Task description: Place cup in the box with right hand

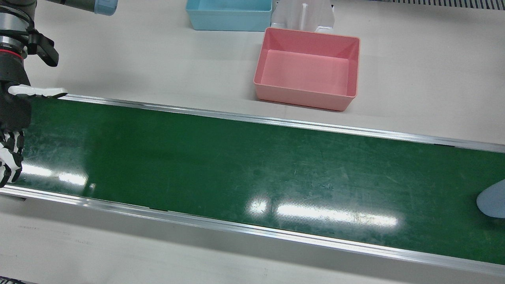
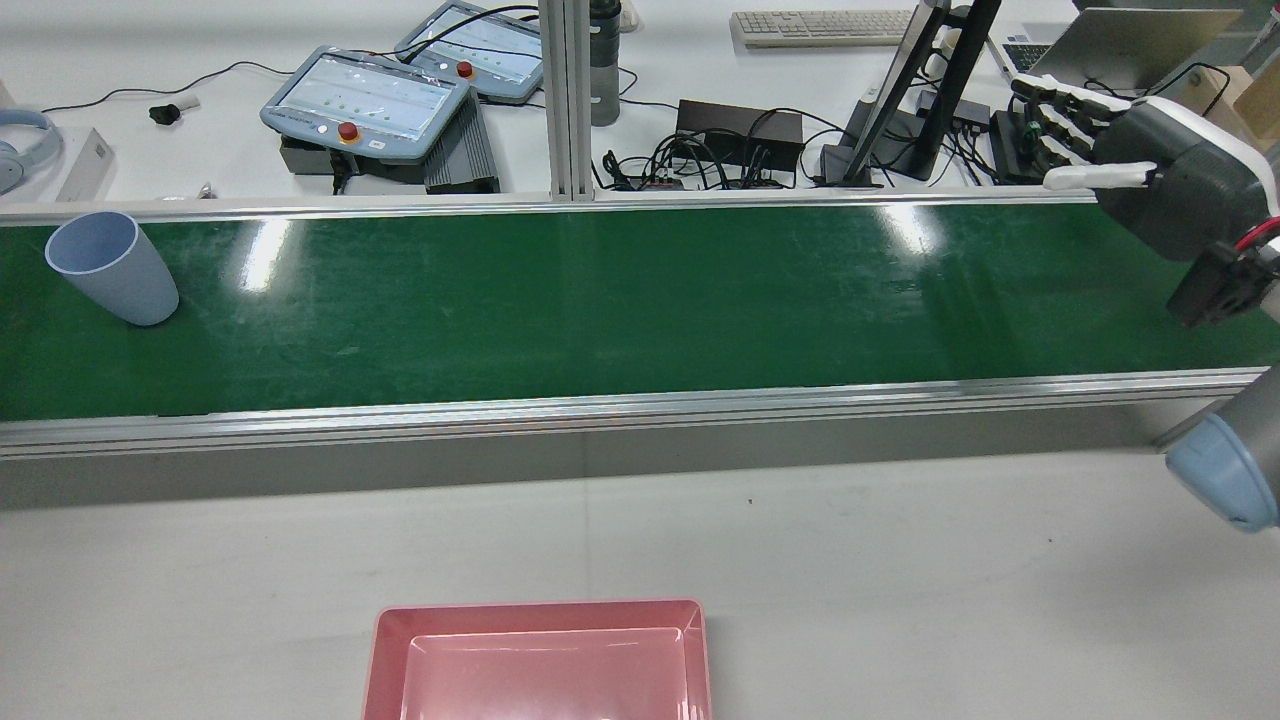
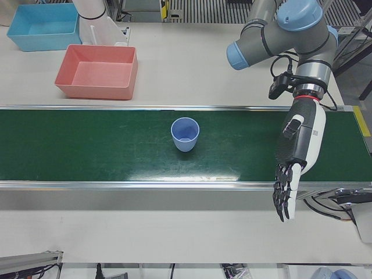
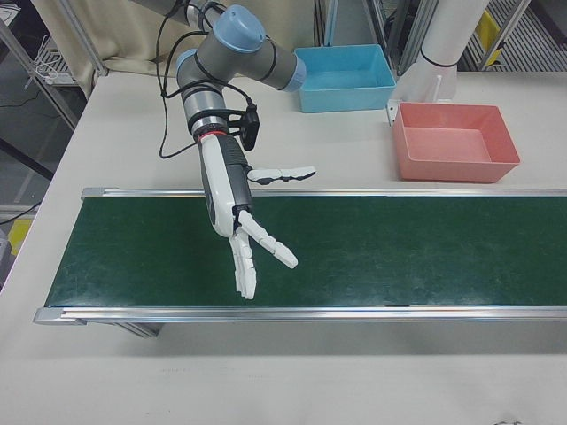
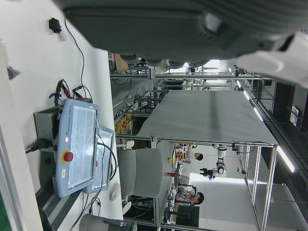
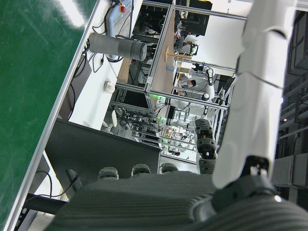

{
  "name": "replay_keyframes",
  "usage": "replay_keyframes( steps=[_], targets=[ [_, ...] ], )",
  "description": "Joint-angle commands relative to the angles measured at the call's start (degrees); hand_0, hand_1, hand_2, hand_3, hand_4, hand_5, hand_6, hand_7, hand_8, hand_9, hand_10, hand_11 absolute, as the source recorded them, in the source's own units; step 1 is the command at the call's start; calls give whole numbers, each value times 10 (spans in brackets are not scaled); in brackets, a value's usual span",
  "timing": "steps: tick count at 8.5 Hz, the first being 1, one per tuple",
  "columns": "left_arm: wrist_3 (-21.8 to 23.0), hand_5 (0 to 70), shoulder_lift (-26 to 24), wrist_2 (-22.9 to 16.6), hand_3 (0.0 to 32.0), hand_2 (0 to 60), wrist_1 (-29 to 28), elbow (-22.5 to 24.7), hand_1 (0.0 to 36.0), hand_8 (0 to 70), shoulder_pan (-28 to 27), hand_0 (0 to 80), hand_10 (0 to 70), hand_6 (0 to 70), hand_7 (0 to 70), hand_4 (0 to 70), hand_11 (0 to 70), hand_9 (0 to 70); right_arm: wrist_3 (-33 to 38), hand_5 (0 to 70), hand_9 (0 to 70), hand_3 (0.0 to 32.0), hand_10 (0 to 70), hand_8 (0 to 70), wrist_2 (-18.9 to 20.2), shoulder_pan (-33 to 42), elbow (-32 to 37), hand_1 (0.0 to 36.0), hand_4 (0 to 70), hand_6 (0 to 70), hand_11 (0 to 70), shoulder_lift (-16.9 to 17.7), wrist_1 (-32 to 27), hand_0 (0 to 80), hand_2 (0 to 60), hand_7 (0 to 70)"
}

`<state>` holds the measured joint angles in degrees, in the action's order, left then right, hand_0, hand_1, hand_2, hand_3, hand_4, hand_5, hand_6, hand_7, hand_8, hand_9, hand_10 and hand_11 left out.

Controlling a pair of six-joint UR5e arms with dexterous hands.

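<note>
One pink box (image 2: 540, 660), one cup (image 2: 112, 268)

Bright, even overhead light fills every view, throwing white glare streaks across the glossy green belt (image 1: 252, 165) in the front and rear views and only faint, soft shadows, while both hand views show their own dark, blurred palms up close and blown-out white patches in the background.

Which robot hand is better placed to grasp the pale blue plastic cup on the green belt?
Left: the left robot hand hangs open nearer the pale blue plastic cup on the green conveyor belt; the right robot hand, also open, is at the far end.
</note>
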<state>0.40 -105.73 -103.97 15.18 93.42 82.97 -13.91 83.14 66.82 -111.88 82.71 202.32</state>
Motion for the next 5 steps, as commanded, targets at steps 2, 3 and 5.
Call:
replay_keyframes(
  steps=[2,3,5],
  targets=[
    [0,0,0,0,0,0,-1,-1,0,0,0,0,0,0,0,0,0,0,0,62,0,0,0,0,0,1,0,215,3,1,0,10,0,556,13,0],
    [0,0,0,0,0,0,0,0,0,0,1,0,0,0,0,0,0,0,0,63,0,0,0,0,0,0,0,199,6,0,0,10,0,567,19,0],
    [0,0,0,0,0,0,0,0,0,0,0,0,0,0,0,0,0,0,-2,63,0,0,0,0,-3,-8,3,207,3,0,0,10,0,560,18,0]
  ],
)
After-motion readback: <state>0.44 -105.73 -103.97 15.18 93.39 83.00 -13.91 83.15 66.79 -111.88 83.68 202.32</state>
